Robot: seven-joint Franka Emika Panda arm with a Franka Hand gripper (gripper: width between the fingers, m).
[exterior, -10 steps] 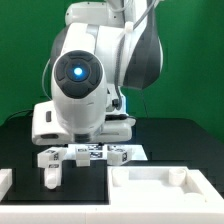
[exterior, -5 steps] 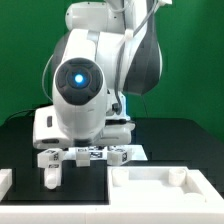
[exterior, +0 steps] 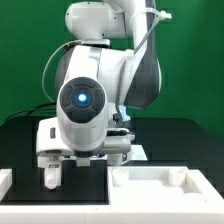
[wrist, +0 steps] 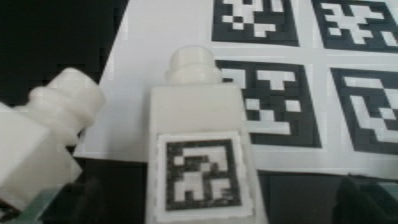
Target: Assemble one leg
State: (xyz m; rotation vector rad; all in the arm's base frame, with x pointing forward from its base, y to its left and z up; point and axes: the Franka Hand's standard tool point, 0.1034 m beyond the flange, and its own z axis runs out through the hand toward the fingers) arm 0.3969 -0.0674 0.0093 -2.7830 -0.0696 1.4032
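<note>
Directly under the wrist camera: the leg (wrist: 199, 125), a stubby white plastic peg. Has a square body, a narrower stepped neck at one end and a black-and-white tag on the face toward the lens. Seems to sit with the neck end over the white marker board (wrist: 294, 150) and the tagged end over the black table (wrist: 107, 185); upright or lying, not sure from this angle. Just beside it, apart by a thin gap: a second peg (wrist: 54, 120) of the same kind, turned at a slant.

In the exterior view, mostly hidden behind the lowered gripper (exterior: 86, 152). Fingers hard to make out, but the pincer is apart. Also there: a third peg (exterior: 52, 173) on the dark surface toward the exterior view's left, and the rimmed tray panel (exterior: 160, 186) toward the exterior view's right.

Handling, as a judgement: very light, rigid, not fragile. Smooth moulded plastic, a little glossy, so probably slippery between hard fingers and easy to twist or tip. Best to take hold across the two flat side faces of the square body, near the middle, leaving the neck free. Better to avoid the narrow neck and the close neighbour.
</note>
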